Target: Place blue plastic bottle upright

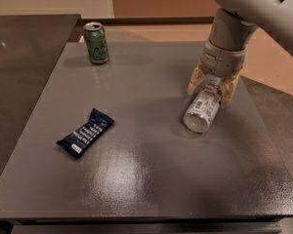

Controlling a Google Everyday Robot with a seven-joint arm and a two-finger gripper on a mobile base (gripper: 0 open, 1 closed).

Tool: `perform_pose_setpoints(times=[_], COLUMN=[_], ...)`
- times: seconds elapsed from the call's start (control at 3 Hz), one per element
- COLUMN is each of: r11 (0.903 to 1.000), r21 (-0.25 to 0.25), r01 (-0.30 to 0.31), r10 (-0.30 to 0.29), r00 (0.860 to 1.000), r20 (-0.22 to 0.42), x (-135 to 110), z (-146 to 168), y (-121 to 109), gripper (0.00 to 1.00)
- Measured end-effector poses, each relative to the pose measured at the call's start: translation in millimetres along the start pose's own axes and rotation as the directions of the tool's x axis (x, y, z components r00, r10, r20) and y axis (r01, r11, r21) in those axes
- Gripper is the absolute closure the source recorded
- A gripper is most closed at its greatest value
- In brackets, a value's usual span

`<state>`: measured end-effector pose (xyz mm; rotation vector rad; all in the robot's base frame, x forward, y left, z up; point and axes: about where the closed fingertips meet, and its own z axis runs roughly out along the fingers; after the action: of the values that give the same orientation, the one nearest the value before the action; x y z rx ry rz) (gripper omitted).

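Note:
The blue plastic bottle [201, 112] is clear with a white-blue label. It lies on its side on the grey table [146, 179], right of centre, with its base toward the camera and its cap end hidden under the gripper. My gripper [212, 86] reaches down from the upper right. Its two tan fingers [195, 79] sit on either side of the bottle's upper part, still closing in on it. The bottle still rests on the table.
A green drink can [96, 43] stands upright at the table's far left. A flat dark blue snack wrapper [85, 133] lies left of centre. A darker table [24, 57] adjoins on the left. The grey arm [254, 9] fills the upper right.

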<state>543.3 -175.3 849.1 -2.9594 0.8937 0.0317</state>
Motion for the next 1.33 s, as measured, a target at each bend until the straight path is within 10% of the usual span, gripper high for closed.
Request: perform_pose_setpoints(times=[0.67, 1.0, 1.33], r11=[0.9974, 0.9842, 0.9488], r21=[0.027, 0.116, 0.247], r01=[0.067, 0.134, 0.197], r10=[-0.064, -0.110, -0.120], r00=[0.994, 0.975, 0.947], r20=[-0.090, -0.192, -0.297], x=[0, -7, -9], z=[-10, -23, -46], y=[-10, -28, -60], gripper=[0.88, 1.00, 1.00])
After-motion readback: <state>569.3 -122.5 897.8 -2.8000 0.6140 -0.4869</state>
